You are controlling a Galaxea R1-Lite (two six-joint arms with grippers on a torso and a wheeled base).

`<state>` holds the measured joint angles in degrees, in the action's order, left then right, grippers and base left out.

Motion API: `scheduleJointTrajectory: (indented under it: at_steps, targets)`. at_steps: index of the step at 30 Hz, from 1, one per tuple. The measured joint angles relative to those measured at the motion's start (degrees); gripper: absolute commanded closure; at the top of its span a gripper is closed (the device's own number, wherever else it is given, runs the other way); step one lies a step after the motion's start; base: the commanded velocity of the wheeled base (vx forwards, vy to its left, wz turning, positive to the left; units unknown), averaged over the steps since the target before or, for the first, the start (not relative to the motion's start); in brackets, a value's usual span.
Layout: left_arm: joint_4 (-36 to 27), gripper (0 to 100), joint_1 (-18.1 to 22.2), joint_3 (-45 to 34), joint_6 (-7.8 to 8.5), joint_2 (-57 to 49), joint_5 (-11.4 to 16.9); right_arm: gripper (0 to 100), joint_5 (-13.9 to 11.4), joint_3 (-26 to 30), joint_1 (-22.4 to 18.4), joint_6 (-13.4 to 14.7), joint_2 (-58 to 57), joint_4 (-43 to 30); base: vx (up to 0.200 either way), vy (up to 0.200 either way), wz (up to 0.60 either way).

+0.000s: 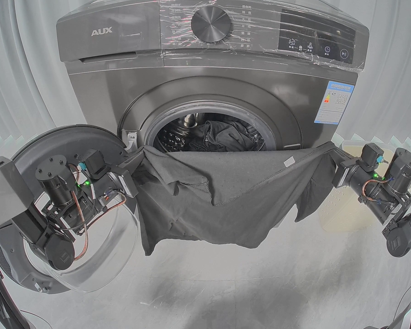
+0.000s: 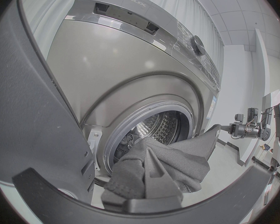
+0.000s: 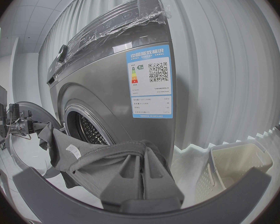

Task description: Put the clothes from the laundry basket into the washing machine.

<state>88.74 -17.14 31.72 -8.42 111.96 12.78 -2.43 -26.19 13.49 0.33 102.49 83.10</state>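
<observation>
Left tool point(image 1: 129, 166) and right tool point(image 1: 339, 160) each clamp a corner of the shirt point(image 1: 233, 193) mid-frame, looks limp and light.

Setting: an indoor test room laid out as a laundry corner. Indicators: a white curtain point(image 1: 23, 60) encloses the area, with a panel ceiling point(image 2: 239, 19) and a bare pale floor point(image 1: 269, 284). The washer point(image 1: 205, 83) stands free before the curtain, with film point(image 1: 260, 19) on its panel and a label point(image 1: 333, 102) on its front. A basket point(image 3: 208, 178) sits just beyond the right gripper point(image 3: 142, 154).
</observation>
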Motion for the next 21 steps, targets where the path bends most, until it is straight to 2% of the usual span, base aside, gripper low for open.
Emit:
scheduleJointTrajectory:
  at_steps: [21]
  targets:
    - [0.0,100,-0.6,-0.1,-0.06,0.0,-0.1,100,0.0,0.5,0.5,0.1,-0.2,0.0,0.000,0.000,0.00]
